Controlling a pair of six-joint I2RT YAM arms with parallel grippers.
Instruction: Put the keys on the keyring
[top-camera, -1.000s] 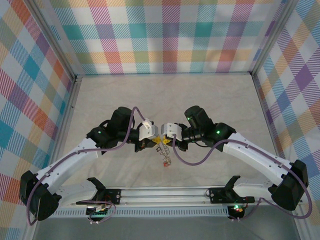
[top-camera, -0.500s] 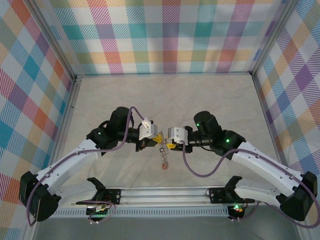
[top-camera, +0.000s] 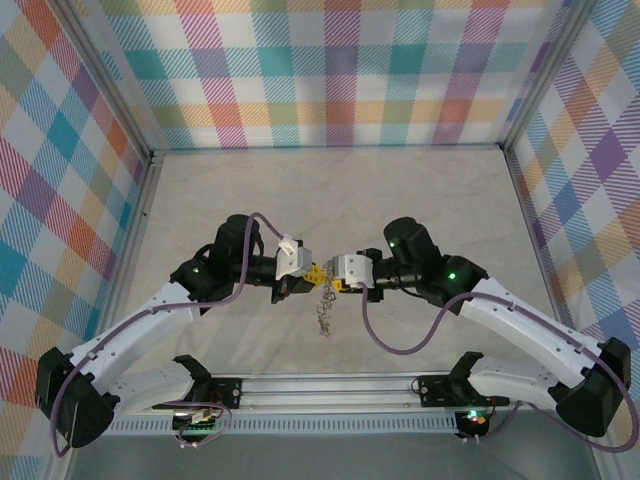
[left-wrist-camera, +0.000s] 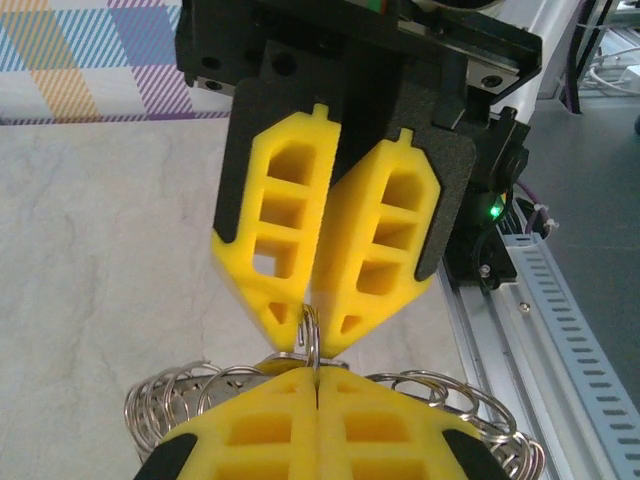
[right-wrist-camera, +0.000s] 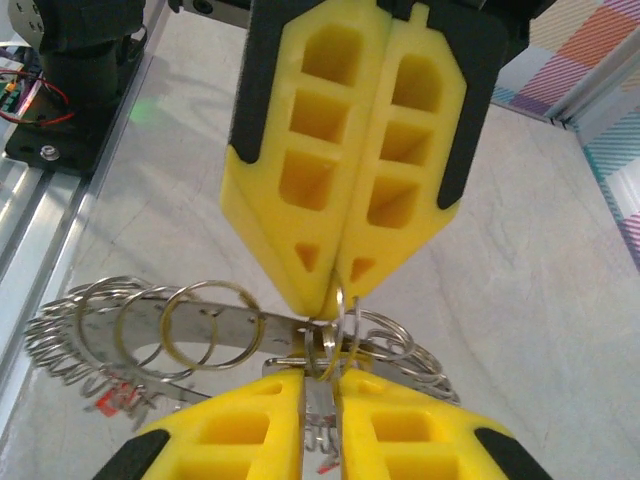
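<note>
Over the near middle of the table my left gripper (top-camera: 313, 274) and right gripper (top-camera: 334, 284) meet tip to tip. The keyring (top-camera: 323, 312) hangs below them as a silver bunch. In the right wrist view it is a flat silver band (right-wrist-camera: 230, 322) fringed with several wire rings, with a red tag (right-wrist-camera: 112, 400) under it. My left gripper (left-wrist-camera: 318, 372) is shut on a small split ring (left-wrist-camera: 310, 332). My right gripper (right-wrist-camera: 322, 378) is part open around a flat silver piece of the keyring. No separate key can be told apart.
A metal rail (top-camera: 330, 386) with the arm bases runs along the near edge, also seen beside the left gripper (left-wrist-camera: 535, 300). Plaid walls (top-camera: 330, 70) close in the table on three sides. Bare tabletop (top-camera: 330, 190) lies behind the grippers.
The right arm pulled back and lowered its elbow, then edged its gripper back in against the left one. The left gripper and the hanging bunch barely moved.
</note>
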